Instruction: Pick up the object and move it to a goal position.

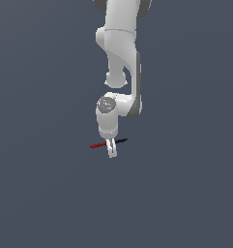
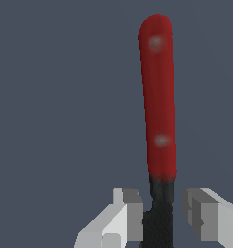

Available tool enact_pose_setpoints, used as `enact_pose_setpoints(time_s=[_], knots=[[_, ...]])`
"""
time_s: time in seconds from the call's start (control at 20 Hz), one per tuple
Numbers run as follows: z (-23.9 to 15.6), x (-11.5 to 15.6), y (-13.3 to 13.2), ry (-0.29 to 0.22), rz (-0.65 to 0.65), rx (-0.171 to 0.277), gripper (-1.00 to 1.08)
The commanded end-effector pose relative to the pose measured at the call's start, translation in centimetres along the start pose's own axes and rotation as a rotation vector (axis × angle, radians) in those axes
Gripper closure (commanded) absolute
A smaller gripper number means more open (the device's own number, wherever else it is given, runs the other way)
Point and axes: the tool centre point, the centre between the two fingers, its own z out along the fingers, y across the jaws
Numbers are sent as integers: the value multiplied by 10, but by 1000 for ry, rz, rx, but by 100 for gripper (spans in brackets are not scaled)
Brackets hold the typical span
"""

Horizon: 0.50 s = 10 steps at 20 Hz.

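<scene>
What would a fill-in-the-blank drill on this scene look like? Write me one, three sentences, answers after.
1. The rod is half black and half ____.
2. In the wrist view, the gripper has one finger on each side of the rod's ____ half.
3. In the exterior view, the red end points to that view's ____.

Missing words: red; black; left

We see flat, even, rather dim light on the plain slate-grey bench [image 1: 40, 193], with no clear cast shadows. The glossy white robot arm [image 1: 120, 48] is softly shaded. Two pale highlights sit on the thin red-and-black rod [image 2: 159, 97]. Both renders look coarse, with soft edges.
</scene>
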Motion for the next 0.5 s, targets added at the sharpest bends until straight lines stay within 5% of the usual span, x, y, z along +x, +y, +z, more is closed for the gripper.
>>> enact_pose_setpoints(time_s=[0.0,0.45], knots=[[2,-2,-1,-1,-3,0,108],[-10,-9,3,0,0,0,108]])
